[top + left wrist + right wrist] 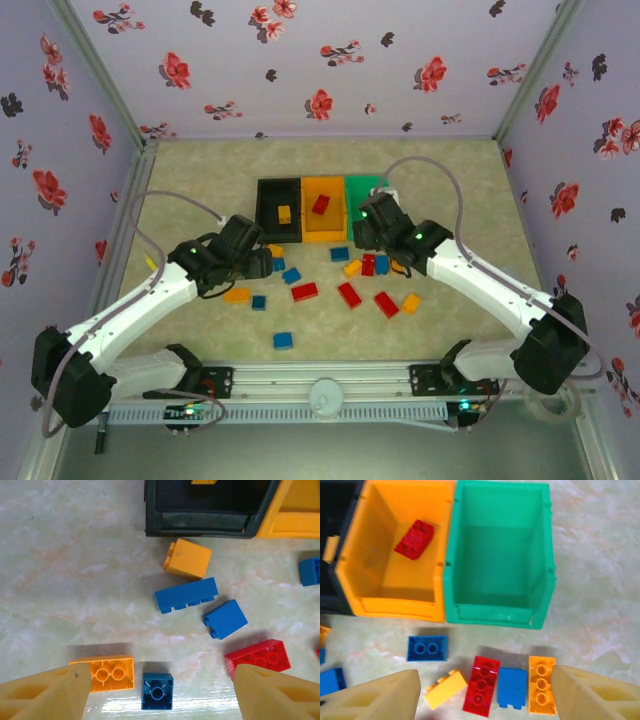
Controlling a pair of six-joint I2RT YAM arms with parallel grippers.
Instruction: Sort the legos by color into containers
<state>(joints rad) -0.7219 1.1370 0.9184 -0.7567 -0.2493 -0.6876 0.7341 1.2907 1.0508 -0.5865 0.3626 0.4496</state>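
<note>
Seen from above, three joined containers are sitting in a row at twelve o'clock of a scatter of legos (350, 294): a black bin (262, 210), an orange bin (395, 607) and a green bin (495, 614). Sorting is only just beginning, by my reading. One yellow brick (284, 213) is lying in the black bin, one red brick (414, 539) is lying in the orange bin, and the green bin is holding nothing. Well over a dozen red, blue and yellow bricks are lying loose on the table (200, 180), waiting to be sorted.

The left gripper (160, 680) is hovering at the scatter's nine o'clock. Its jaws are standing wide apart and gripping nothing, with a dark blue brick (157, 691) lying below the gap. The right gripper (485, 677) is hanging at the scatter's one o'clock, just in front of the bins, equally wide and empty.
</note>
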